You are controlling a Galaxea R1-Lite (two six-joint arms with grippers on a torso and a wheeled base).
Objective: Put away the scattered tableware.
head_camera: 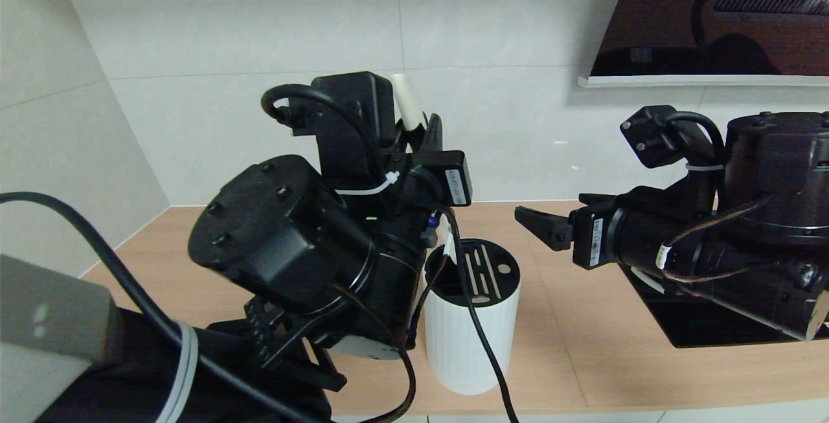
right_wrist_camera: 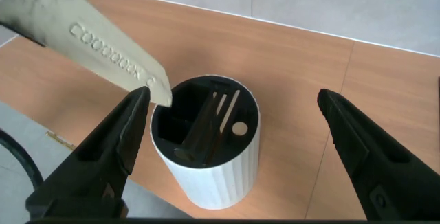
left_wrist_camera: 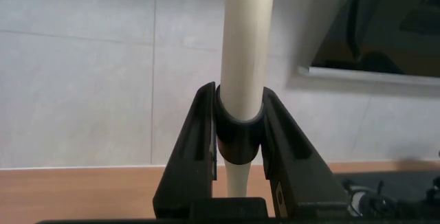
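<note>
Gripping a cream knife [left_wrist_camera: 246, 38] — left pincer [left_wrist_camera: 239, 95], dimpled blade tip over white ribbed holder [right_wrist_camera: 206, 179], right pincer [right_wrist_camera: 232, 97] wide.

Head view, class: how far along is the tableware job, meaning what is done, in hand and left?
Done: nothing seen stowed in the white holder. In hand: left end effector is shut on a cream utensil, tip at the holder's opening. Left: lower and release it; right end effector is open, empty.

Pale tiled wall [head_camera: 486, 21] behind a wooden countertop [head_camera: 570, 345]; dark range hood [head_camera: 680, 21] above a black cooktop [head_camera: 686, 326]
</note>
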